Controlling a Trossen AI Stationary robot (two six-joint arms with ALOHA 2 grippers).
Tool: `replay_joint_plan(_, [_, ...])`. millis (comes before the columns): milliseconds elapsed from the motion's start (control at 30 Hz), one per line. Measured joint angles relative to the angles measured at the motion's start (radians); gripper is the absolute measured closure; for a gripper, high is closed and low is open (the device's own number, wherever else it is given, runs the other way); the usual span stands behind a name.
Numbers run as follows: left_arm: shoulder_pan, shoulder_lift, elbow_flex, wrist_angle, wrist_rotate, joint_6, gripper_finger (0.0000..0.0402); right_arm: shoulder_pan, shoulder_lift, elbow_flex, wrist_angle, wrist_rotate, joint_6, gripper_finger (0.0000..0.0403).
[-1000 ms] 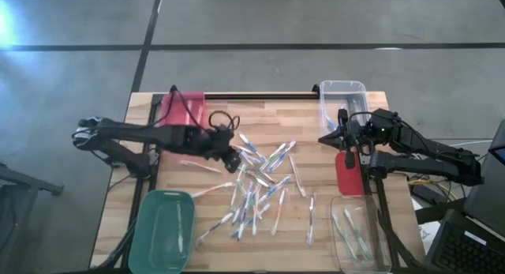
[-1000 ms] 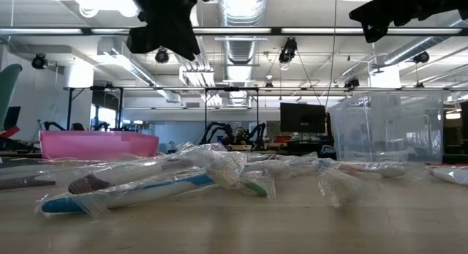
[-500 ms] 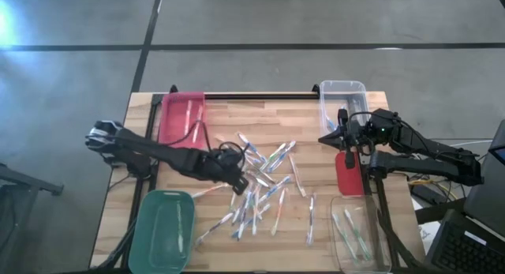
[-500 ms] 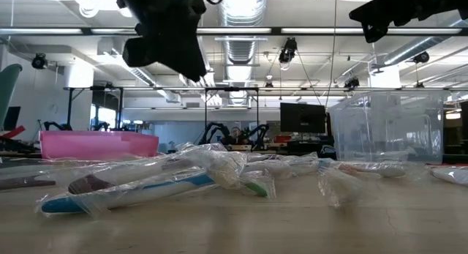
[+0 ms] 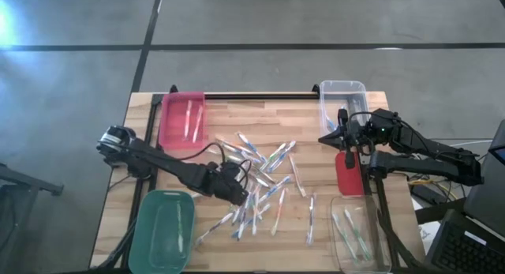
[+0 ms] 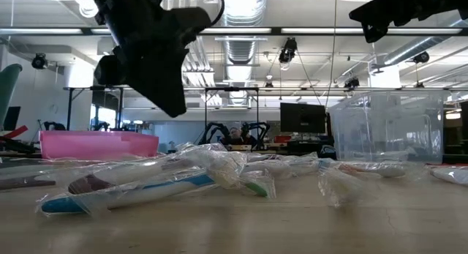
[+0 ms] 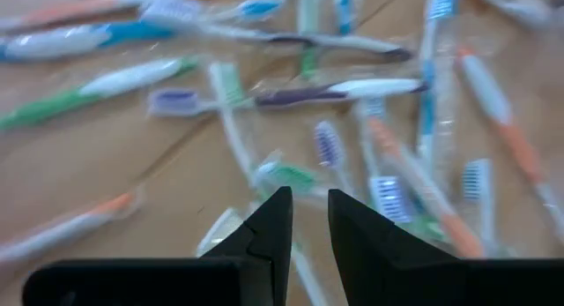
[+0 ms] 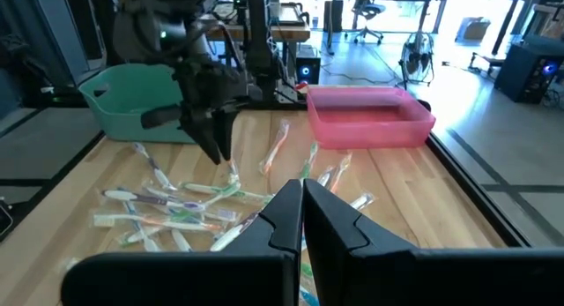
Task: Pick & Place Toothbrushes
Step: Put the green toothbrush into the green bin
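My left gripper hangs over the near-left edge of the scattered toothbrushes, its fingers only a narrow slot apart with nothing between them, tips pointing down at a wrapped brush with a green-and-white head just ahead. My right gripper waits well off at the right side of the table, jaws pressed together and empty, beside the clear bin. The brushes lie loose in the middle of the board, many crossing or overlapping, each in a thin clear sleeve. I judge them very light and stiff along the handle, but the film looks slick and crinkly, so a pinch on loose wrapping alone could slide off or drag a neighbour along. I would take one across the thick middle of its handle, square to its length, choosing a brush that lies apart at the pile's fringe. A few already rest in the pink bin, the green bin and the near clear bin.
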Motion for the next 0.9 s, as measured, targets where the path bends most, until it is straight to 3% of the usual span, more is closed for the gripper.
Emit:
replay_joint_plan(533, [-0.044,0.117,0.016,-0.006,0.086,-0.137,0.0321,0.000,0.000,0.000,0.000,0.000,-0.002,0.0394])
replay_joint_plan(900, [-0.040,0.190,0.027,0.010,0.088,-0.129,0.0321,0.000,0.000,0.000,0.000,0.000,-0.001,0.0394])
